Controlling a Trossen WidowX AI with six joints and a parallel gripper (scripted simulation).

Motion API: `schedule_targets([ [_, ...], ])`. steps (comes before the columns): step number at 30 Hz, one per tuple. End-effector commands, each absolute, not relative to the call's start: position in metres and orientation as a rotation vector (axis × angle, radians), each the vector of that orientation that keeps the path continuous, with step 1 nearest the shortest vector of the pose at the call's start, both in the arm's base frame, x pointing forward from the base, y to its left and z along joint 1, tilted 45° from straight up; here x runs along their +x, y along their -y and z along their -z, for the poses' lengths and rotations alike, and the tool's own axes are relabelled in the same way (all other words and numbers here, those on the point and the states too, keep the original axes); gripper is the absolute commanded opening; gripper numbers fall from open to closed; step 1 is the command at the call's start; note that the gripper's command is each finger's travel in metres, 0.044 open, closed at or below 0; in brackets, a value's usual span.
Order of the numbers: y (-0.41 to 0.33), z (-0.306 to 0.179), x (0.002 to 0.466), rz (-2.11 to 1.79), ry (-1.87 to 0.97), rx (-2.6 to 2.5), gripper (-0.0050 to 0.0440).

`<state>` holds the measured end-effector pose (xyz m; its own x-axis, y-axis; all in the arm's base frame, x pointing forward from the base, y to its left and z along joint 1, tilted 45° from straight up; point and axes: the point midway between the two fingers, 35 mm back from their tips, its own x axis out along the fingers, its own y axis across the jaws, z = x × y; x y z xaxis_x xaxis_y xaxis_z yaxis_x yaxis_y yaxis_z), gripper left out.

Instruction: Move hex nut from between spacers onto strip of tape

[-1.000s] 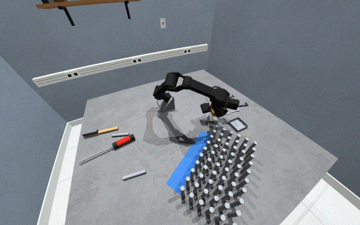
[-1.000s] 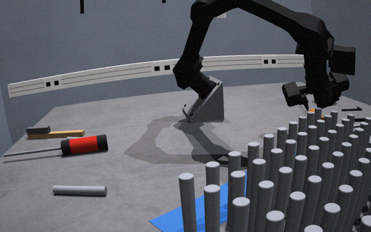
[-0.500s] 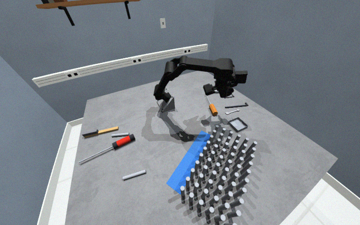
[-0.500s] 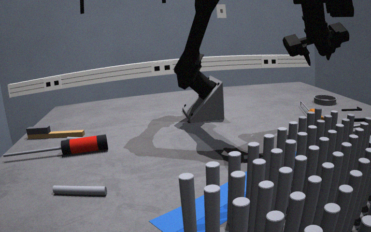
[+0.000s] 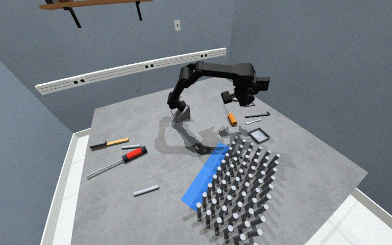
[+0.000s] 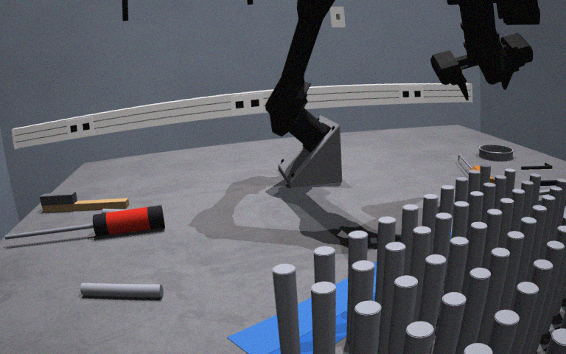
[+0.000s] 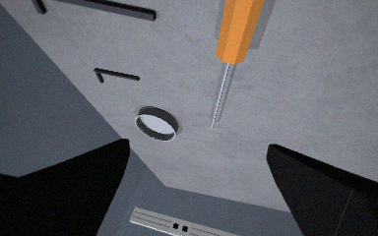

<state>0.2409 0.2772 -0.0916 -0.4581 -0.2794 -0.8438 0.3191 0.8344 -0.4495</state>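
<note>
Gripper [image 6: 483, 83] open, high above hook pick [image 5: 230, 116] — near table edge [image 5: 303, 127]

Hook pick with orange-brown faceted handle [image 5: 231, 119] and thin metal shaft: lying flat near the worktop's far right edge. Grey cylindrical spacers [image 5: 242, 185]: upright, packed toward the near right corner. Blue tape strip [image 5: 205, 176]: flat along their left side. Hex nut: not visible.

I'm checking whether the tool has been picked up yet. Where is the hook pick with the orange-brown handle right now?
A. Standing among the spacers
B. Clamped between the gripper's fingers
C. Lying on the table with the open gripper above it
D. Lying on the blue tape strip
C: the hook pick lies flat on the table, while the gripper hangs well above it, fingers wide apart with nothing between them.
</note>
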Motion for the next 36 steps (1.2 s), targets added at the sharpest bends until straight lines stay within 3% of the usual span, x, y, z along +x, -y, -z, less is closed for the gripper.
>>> schedule_targets([
  [1,-0.284,0.084,0.244,0.665,-1.918,0.046,0.04],
  [9,-0.279,0.081,0.249,0.639,-1.905,0.043,0.04],
  [22,-0.193,0.04,0.341,0.243,-1.552,-0.12,0.04],
  [36,-0.094,-0.013,0.386,0.193,-1.198,-0.361,0.04],
])
